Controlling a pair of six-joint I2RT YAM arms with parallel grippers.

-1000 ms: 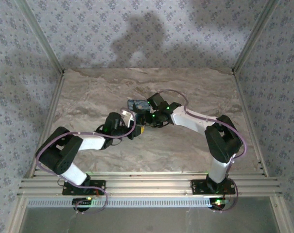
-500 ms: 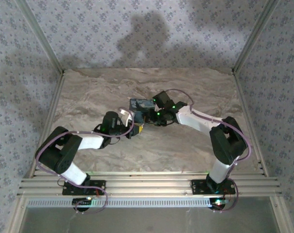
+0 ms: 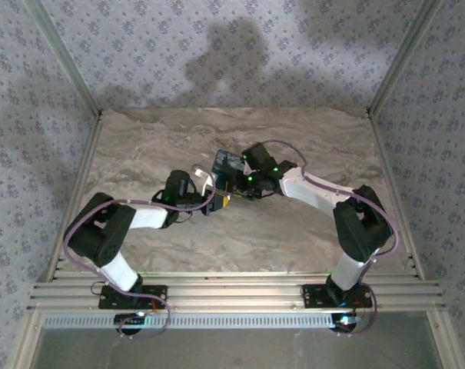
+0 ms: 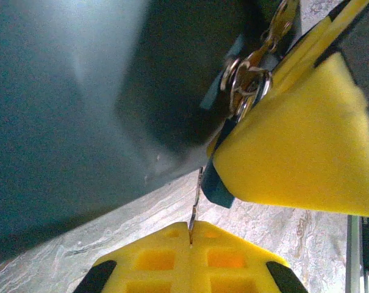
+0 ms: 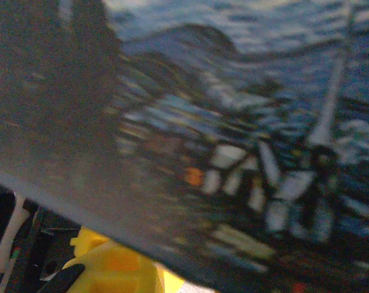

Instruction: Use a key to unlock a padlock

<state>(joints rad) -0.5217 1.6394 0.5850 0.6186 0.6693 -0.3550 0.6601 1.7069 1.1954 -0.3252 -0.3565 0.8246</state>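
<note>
The bench (image 3: 140, 146) is marbled, and both arms meet over its middle. The right arm (image 3: 317, 192) reaches in from the right and the left arm (image 3: 136, 219) from the left, their tips almost touching.

The right jaws hold a painted box or book, with the small blue padlock at its edge, tilted above the bench, near the centre. From the right wrist the painted face of the box or book is blurred and very near the lens, with a yellow finger (image 5: 111, 268) under its lower edge. From the left wrist its dark side looms at left, just beside the left jaws.

A ring (image 4: 248, 82) with some loose metal on it hangs at the padlock, close against that dark side.

The left jaws are clenched on the key (image 4: 217, 185). It is pinched between the two closed yellow tips (image 4: 294, 146), and the thin blade runs edge-on up from them.

The step in hand looks like insertion, with key and padlock brought together. No keyhole can be made out. The blade appears bare along its length, so it is probably not in yet.

The next move calls for the right arm to steady the padlock with its keyway facing the blade. The left arm must then line the blade up, push it straight in and twist. The small head could pivot between the pads if the blade meets the body off-axis.
</note>
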